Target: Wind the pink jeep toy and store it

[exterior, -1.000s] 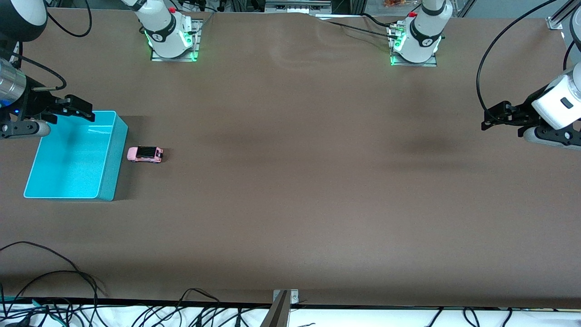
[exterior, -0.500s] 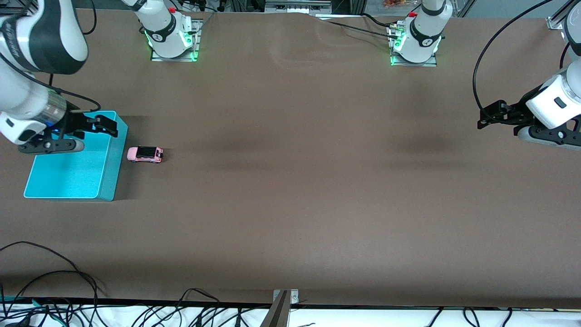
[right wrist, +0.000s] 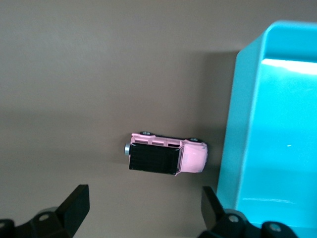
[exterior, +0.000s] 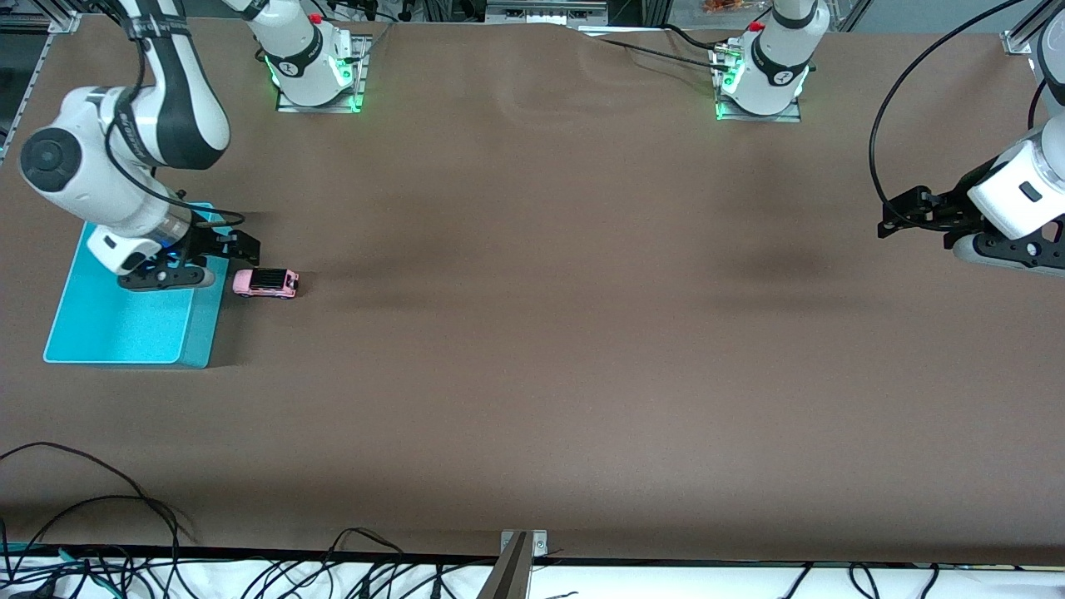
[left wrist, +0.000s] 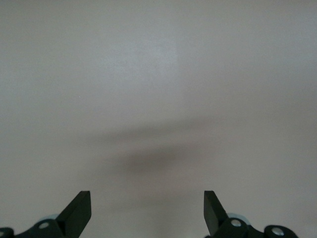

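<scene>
Pink jeep toy (exterior: pixel 266 283) sits on the table beside the turquoise bin (exterior: pixel 125 333), long axis along the table. Our right gripper (exterior: pixel 225 249), jaws apart, hovers over the bin's edge, closest. Left gripper (exterior: pixel 903 218) waits, jaws apart.

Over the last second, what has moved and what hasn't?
The right gripper swung from over the turquoise bin toward the pink jeep toy, open and holding nothing. The jeep and bin stayed put. The left gripper waits open at its end, barely shifted.

Brown table (exterior: pixel 532 349) carries the pink jeep toy (exterior: pixel 266 283) beside a turquoise bin (exterior: pixel 125 333).
</scene>
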